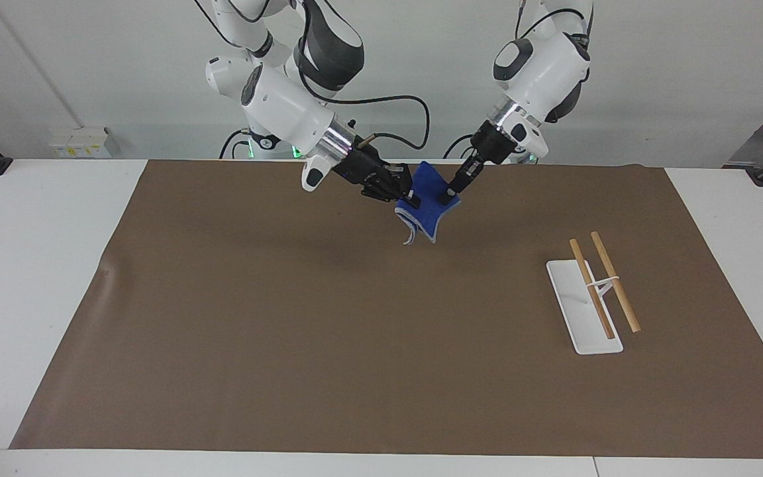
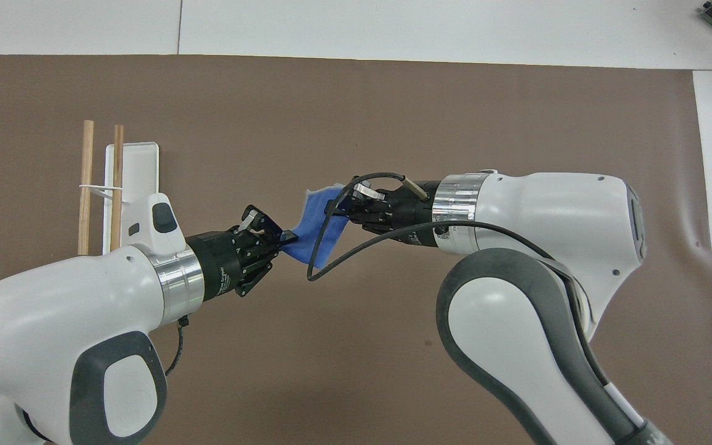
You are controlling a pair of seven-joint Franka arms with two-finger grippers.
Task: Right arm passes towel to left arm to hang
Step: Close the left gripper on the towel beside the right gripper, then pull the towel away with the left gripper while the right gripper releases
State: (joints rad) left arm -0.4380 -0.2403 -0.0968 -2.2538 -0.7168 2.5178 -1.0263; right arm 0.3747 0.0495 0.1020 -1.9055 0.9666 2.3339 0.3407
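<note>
surface: white table (image 1: 37, 278) under a brown mat (image 1: 328, 344), pale wall at the robots' end
towel (image 1: 429, 199): one, blue, in the air over the mat's edge nearest the robots, pinched from both ends
right gripper (image 1: 406, 196): clamped on the towel's edge, at 9 o'clock of it in the facing view
left gripper (image 1: 446, 197): fingertips closed on the opposite corner, at 3 o'clock of the towel
rack (image 1: 583, 306): one white base with two wooden rods, toward the left arm's end, at 4 o'clock of the towel
count: two arms, one towel, one rack
</note>
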